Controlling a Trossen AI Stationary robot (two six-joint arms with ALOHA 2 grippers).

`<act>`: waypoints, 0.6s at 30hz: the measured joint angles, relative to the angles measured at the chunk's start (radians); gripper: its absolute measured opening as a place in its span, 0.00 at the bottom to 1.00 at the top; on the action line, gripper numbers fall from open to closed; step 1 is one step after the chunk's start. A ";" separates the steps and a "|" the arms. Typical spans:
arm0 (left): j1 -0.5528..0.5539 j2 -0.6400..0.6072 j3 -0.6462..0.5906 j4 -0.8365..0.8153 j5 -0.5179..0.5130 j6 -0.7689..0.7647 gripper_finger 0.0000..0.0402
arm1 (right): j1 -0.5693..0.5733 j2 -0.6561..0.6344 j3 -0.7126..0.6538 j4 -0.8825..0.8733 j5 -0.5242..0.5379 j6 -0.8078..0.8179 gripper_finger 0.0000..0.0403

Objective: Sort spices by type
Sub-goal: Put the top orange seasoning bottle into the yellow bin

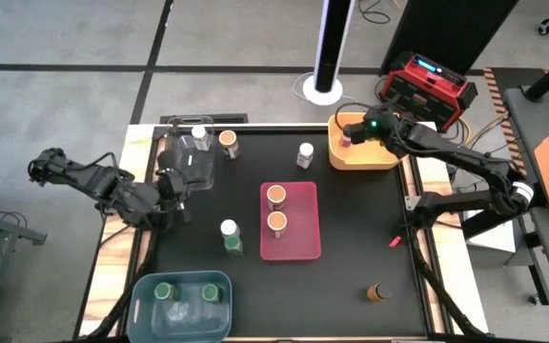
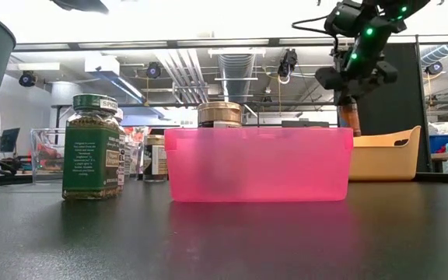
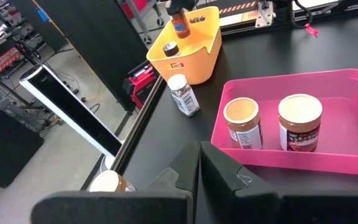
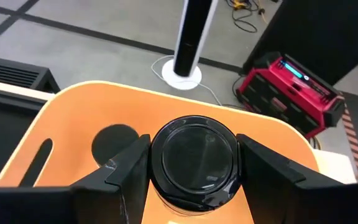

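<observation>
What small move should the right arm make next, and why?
Probably lower and release. The right gripper holds a dark-lidded jar above the yellow bin, where another dark-lidded jar already sits. The left gripper waits near the clear bin.

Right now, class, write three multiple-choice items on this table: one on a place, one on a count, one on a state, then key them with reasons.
1. Where is the right gripper?
A. over the yellow bin
B. over the blue bin
C. beside the clear bin

2. How many jars stand in the pink bin?
A. one
B. two
C. four

3. The right gripper is:
A. open and empty
B. shut on the dark-lidded jar
C. out of view

A: the high view shows it there.
B: two cream lids.
B: fingers press its sides.
</observation>
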 joint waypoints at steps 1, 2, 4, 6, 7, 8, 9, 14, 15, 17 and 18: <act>0.000 0.002 0.000 0.000 0.000 0.000 0.00 | -0.009 0.000 -0.006 0.007 -0.007 -0.007 0.49; 0.000 0.005 0.000 0.000 0.000 0.000 0.00 | -0.016 0.000 -0.017 0.020 -0.013 -0.009 0.49; 0.000 0.009 0.000 0.000 0.000 0.000 0.00 | -0.029 0.000 -0.048 0.061 -0.028 -0.016 0.49; 0.000 0.012 0.000 0.000 0.000 0.000 0.00 | -0.041 0.000 -0.083 0.109 -0.042 -0.023 0.49; 0.000 0.014 0.000 0.000 0.000 0.000 0.00 | -0.048 0.000 -0.098 0.127 -0.044 -0.023 0.49; 0.000 0.017 0.000 0.000 0.000 -0.001 0.00 | -0.054 0.000 -0.113 0.141 -0.045 -0.024 0.49; 0.000 0.018 0.000 0.000 0.000 -0.001 0.00 | -0.062 0.000 -0.128 0.153 -0.045 -0.023 0.49; 0.000 0.026 0.000 0.000 0.000 0.000 0.00 | -0.092 0.000 -0.180 0.208 -0.045 -0.008 0.49; 0.000 0.028 0.000 0.000 0.000 0.001 0.00 | -0.097 0.000 -0.189 0.220 -0.048 -0.008 0.49; 0.000 0.030 0.000 0.000 0.000 0.001 0.00 | -0.113 0.000 -0.209 0.261 -0.073 -0.008 0.49; 0.000 0.031 0.000 0.000 0.000 0.002 0.00 | -0.124 0.000 -0.218 0.285 -0.094 -0.008 0.49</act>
